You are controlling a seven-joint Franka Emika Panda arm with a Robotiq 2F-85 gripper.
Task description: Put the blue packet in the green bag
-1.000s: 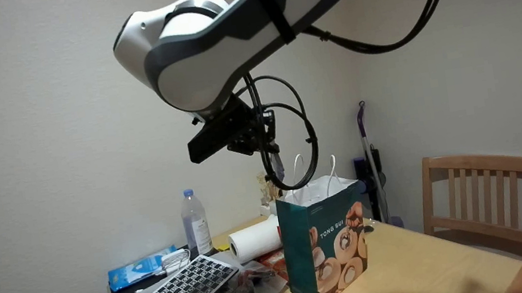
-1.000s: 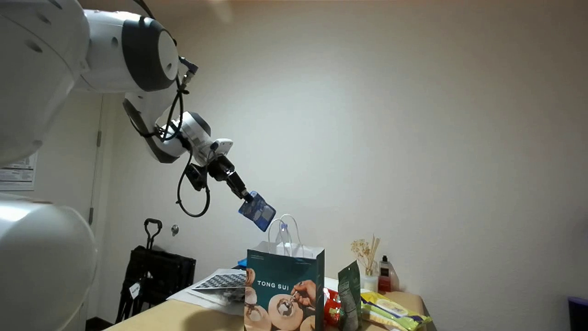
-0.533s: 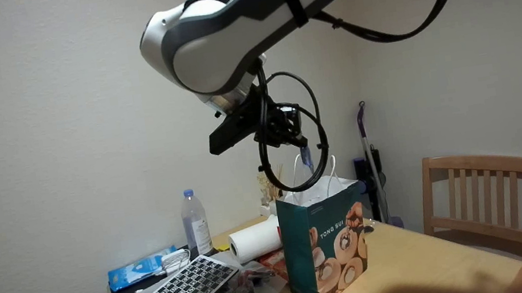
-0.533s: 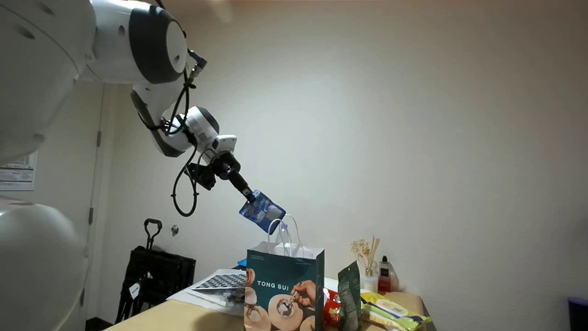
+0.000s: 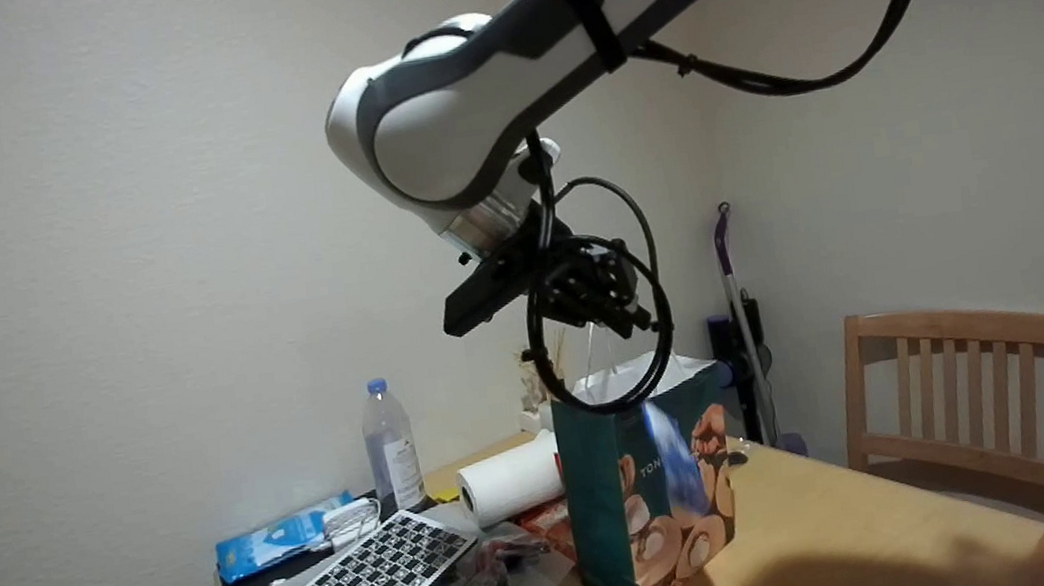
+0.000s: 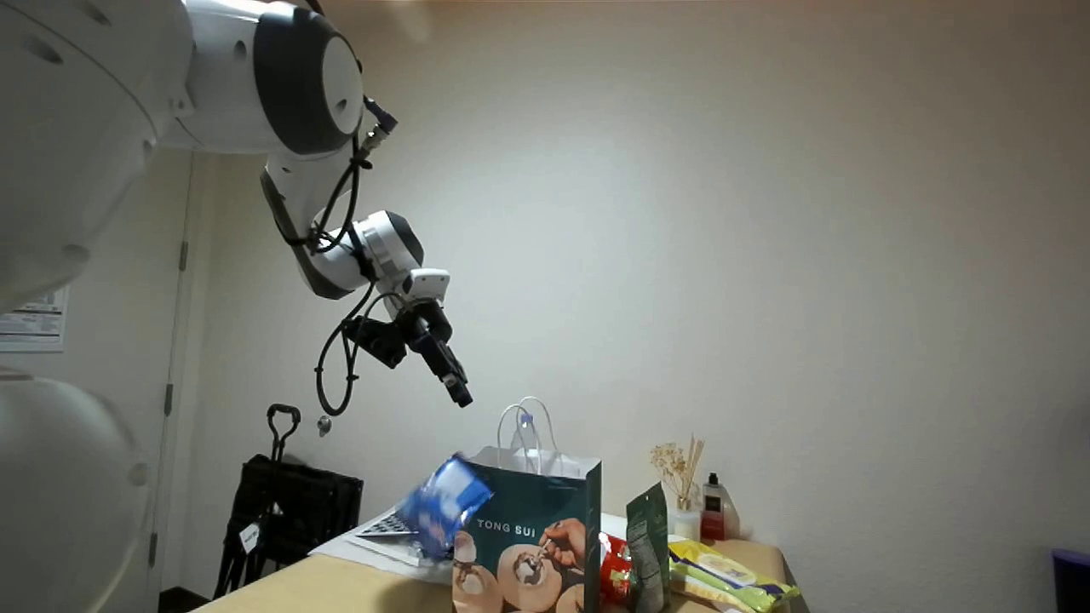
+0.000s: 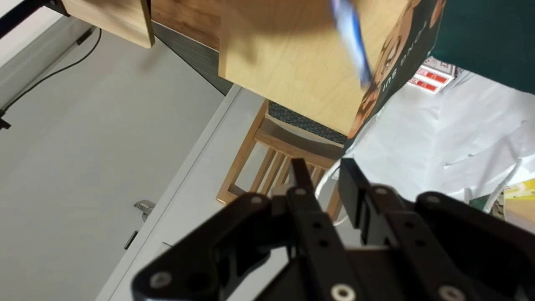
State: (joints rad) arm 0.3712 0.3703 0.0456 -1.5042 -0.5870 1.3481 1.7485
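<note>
Blue packet (image 7: pixel 353 38) outside green bag (image 7: pixel 482 48)

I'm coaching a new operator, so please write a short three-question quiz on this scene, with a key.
1. True or false: the blue packet is outside the green bag.
2. The lettering on the bag's front reads: A) LONG TEA, B) TONG SUI, C) RED MOON.
3. Fill in: the gripper holds ____.

Key:
1. True; it shows as a blur outside the bag.
2. B.
3. Nothing; its jaws stand apart.
</note>
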